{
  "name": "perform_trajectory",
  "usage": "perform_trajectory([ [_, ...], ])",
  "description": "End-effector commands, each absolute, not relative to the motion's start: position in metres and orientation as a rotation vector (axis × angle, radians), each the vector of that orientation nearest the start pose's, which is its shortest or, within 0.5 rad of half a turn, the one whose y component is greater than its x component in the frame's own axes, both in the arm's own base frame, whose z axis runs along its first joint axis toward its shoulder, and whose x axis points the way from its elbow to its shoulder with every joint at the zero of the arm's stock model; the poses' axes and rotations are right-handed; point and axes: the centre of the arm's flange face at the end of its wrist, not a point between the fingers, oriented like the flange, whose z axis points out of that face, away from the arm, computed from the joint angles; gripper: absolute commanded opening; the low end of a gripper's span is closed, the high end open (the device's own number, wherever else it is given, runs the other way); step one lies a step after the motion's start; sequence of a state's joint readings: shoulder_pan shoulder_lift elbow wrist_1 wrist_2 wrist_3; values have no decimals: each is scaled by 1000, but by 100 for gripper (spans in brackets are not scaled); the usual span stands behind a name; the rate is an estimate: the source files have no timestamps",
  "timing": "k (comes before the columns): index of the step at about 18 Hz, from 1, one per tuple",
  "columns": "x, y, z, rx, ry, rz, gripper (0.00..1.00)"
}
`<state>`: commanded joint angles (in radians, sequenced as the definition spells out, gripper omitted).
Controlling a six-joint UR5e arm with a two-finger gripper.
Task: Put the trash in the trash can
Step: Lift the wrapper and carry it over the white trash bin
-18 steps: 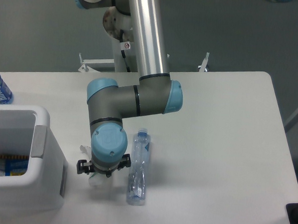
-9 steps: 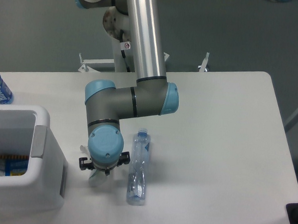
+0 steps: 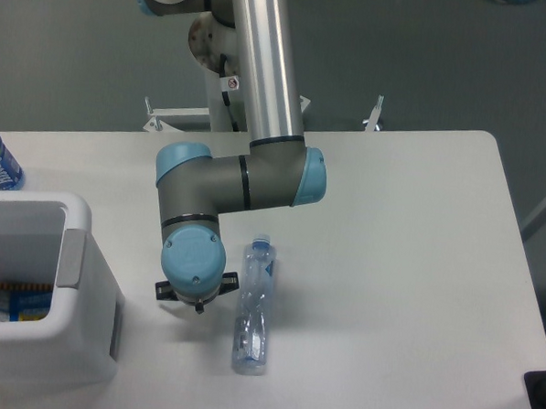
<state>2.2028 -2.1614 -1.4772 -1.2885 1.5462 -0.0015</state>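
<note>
My tool hangs under my blue-capped wrist, near the front edge of the bench, and the wrist hides it almost wholly from the camera. Its fingers have drawn in closer together, but I cannot tell whether they hold anything. The paper wrapper does not show; it may lie beneath my wrist, but that is only a guess.

The crushed clear bottle lies flat just beside my tool, on the side away from the trash can. Its long axis runs from the bench's front edge toward the back, blue cap at the far end.

The trash can stands at the bench's left front corner, close by on my tool's other side. I judge the coming carry to be a short sideways one over its rim.
</note>
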Motion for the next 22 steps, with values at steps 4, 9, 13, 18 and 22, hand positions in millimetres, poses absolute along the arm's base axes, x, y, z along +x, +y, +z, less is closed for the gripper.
perform_trajectory([
  [4,-285,601,231,-3188,-964,-164,0],
  [9,-303,590,290,-3099,-925,-120,0],
  [13,-331,582,385,-2911,-923,-66,0],
  [18,-362,576,484,-2634,-924,8,0],
  [22,-368,559,543,-2374,-987,-94,0],
])
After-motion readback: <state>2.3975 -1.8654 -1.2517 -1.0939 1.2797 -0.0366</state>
